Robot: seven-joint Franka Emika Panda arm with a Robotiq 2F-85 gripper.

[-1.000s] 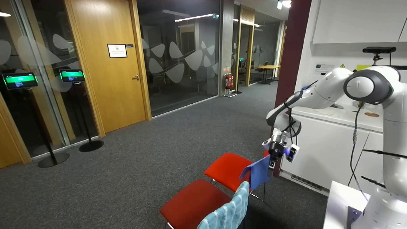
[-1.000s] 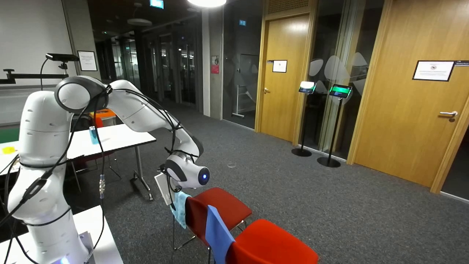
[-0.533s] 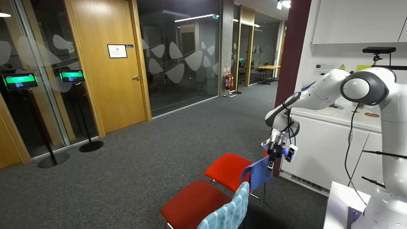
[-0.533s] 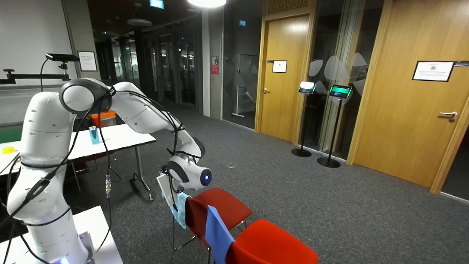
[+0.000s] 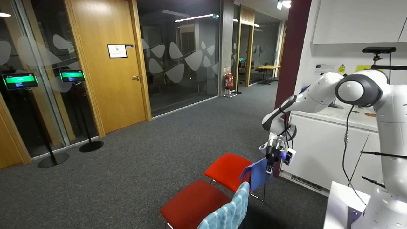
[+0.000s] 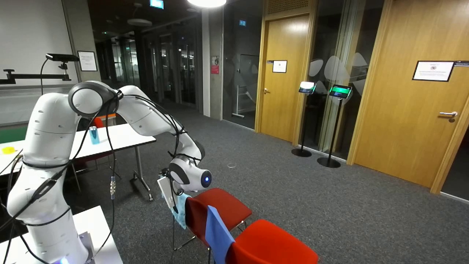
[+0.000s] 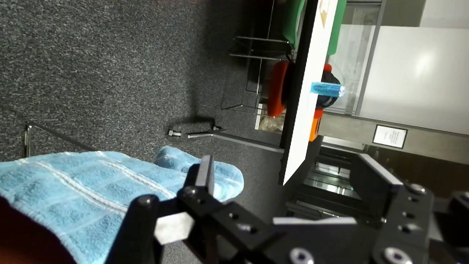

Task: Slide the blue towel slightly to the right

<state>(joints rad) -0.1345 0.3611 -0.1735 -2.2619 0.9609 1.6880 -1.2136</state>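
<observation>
The blue towel (image 5: 259, 174) is deep royal blue and hangs over the back of the bright red chair; it shows in both exterior views (image 6: 218, 233) and is out of the wrist view. My gripper (image 7: 291, 170) is open, its fingers wide apart with nothing between them. In an exterior view the gripper (image 5: 269, 169) overlaps the blue towel in the picture; in an exterior view the fingers are hidden behind the wrist, near the dark red chair. The wrist view shows a pale sky-blue cloth (image 7: 84, 187) beside and partly behind the left finger, its end showing beyond the gap.
The pale cloth (image 6: 179, 211) hangs on the dark red chair (image 6: 223, 205), next to the bright red chair (image 6: 274, 242). A white table (image 6: 113, 137) with a blue can (image 6: 94, 135) stands beyond. A white cabinet (image 5: 321, 146) stands behind the arm.
The arm has leaned forward and the gripper has moved slightly down and to the left in an exterior view. The arm's cable has swung. The towels and chairs have not moved.
</observation>
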